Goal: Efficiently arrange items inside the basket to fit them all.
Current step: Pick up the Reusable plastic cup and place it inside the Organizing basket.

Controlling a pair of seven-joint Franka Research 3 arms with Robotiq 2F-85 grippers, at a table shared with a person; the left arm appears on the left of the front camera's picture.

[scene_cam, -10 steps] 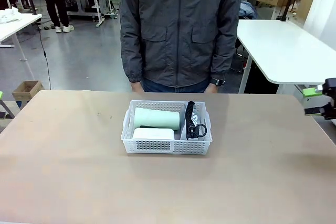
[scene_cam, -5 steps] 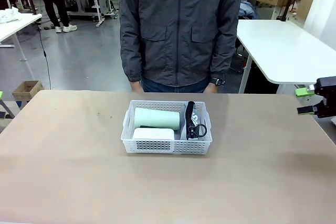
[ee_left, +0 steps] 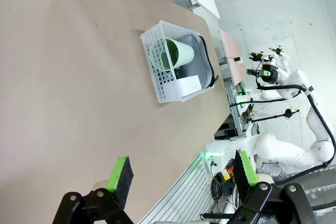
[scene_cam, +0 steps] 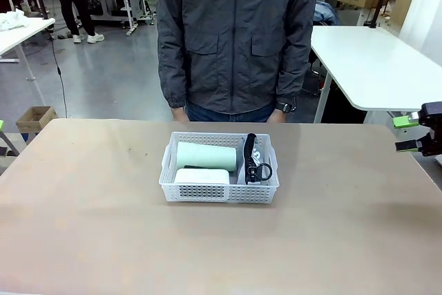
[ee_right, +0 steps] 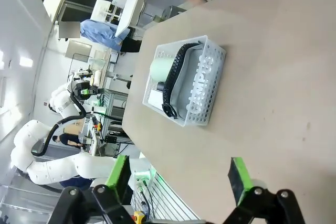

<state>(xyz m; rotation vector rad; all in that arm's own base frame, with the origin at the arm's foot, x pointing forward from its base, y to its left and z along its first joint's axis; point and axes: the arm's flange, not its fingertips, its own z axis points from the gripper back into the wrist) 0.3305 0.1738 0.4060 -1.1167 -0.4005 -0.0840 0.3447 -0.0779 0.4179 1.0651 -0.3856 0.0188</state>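
At the tabletop's right edge the right gripper [scene_cam: 409, 133] hangs with fingers spread, nothing held; left gripper [ee_left: 181, 176] likewise released. Mid-table, the white perforated plastic basket [scene_cam: 219, 188] holds pale green cup [scene_cam: 206, 156], white boxy device [scene_cam: 201, 175], grey strapped pouch [scene_cam: 256, 159].
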